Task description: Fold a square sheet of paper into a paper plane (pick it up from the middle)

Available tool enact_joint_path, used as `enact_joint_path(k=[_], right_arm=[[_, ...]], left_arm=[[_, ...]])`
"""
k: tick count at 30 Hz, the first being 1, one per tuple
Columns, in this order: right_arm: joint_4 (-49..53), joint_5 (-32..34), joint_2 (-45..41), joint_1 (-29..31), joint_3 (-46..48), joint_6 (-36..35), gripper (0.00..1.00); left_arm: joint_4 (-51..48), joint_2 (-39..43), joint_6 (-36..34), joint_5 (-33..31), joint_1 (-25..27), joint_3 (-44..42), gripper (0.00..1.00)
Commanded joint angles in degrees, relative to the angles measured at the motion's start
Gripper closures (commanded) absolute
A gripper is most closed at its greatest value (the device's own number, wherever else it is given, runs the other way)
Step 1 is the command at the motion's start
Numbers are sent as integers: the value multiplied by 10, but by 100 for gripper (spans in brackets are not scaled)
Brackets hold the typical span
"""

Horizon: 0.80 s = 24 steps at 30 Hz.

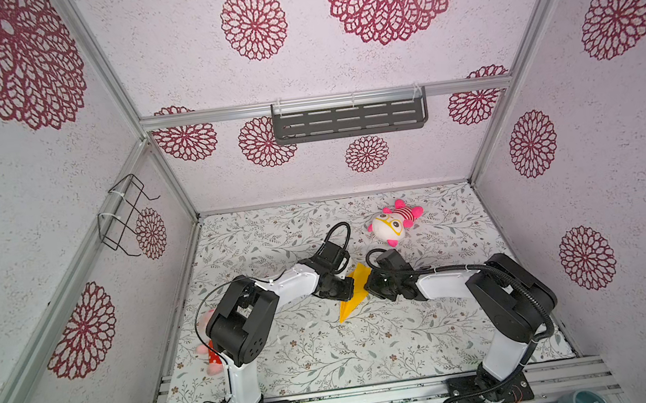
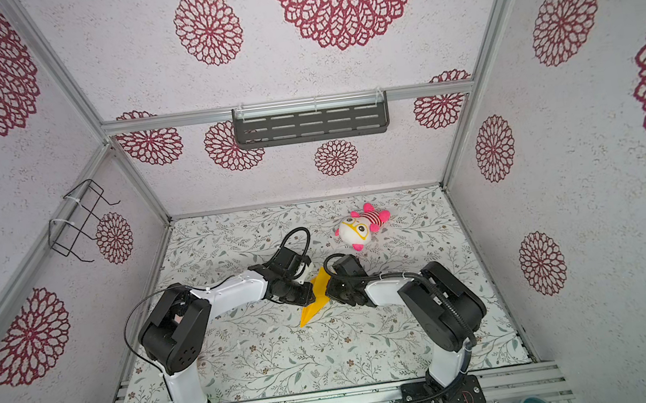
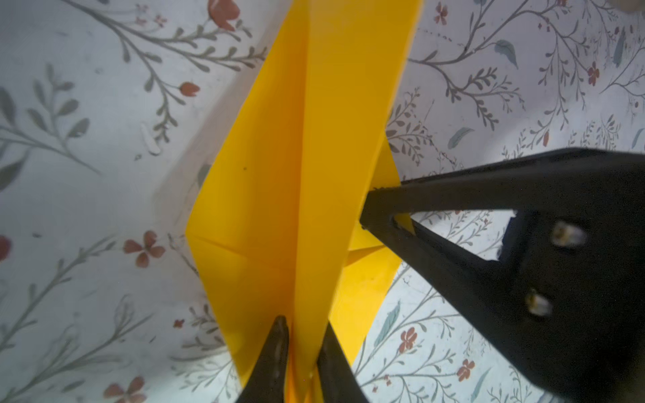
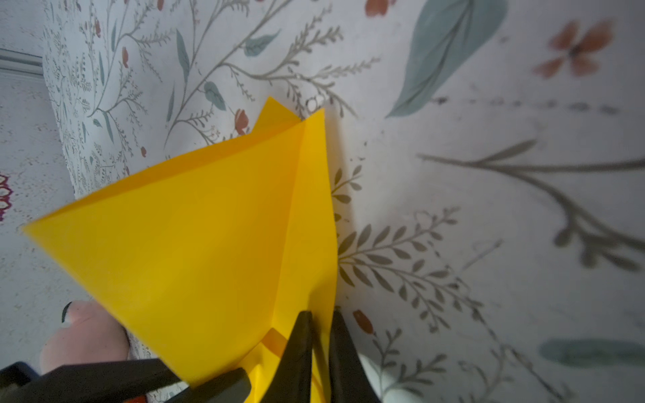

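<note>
Pointing: paper plane (image 1: 355, 290) nose aims at near edge of worktop (image 1: 332, 356), slightly left; tail twd far side, where plush toy (image 1: 393, 221) lies apart.
Long axis: diagonal, far-right to near-left, centre crease running along it.
Where: mid worktop, btwn the two arms.
Left jaws: nearly closed, pinching plane's raised centre fold.
Right jaws: nearly closed, thin gap, wing edge btwn them, opp side.
Containers: black slotted shelf (image 1: 349, 120) on back-wall rail; wire basket (image 1: 121, 219) on left wall; contents can't tell.
</note>
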<state>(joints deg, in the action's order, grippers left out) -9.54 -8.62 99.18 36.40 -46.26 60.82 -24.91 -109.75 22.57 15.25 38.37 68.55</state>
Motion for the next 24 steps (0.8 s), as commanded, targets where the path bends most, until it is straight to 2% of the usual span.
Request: enact_joint_path(k=[1,5,8,10,12,15,20,24], right_arm=[[0,11,-40,-8,7,-21,80],[9,46,-91,-23,23,-55,60],[34,99,-136,-33,32,-96,43],[46,135,-160,-38,39,-116,37],[51,154,-179,-44,46,-128,35],[52,162,-187,-50,54,-128,35],[61,159,-186,-56,55,-119,35],[60,157,-189,-57,57,-114,34]], left_arm=[[-11,9,-15,-13,3,11,90],[-30,37,-14,-52,-1,11,96],[-52,64,1,-116,-7,6,97],[-67,78,18,-166,-10,4,98],[-84,84,43,-219,-11,4,97],[-102,67,88,-257,-14,9,97],[-133,9,126,-284,-17,56,97],[-137,-16,134,-285,-18,78,93]])
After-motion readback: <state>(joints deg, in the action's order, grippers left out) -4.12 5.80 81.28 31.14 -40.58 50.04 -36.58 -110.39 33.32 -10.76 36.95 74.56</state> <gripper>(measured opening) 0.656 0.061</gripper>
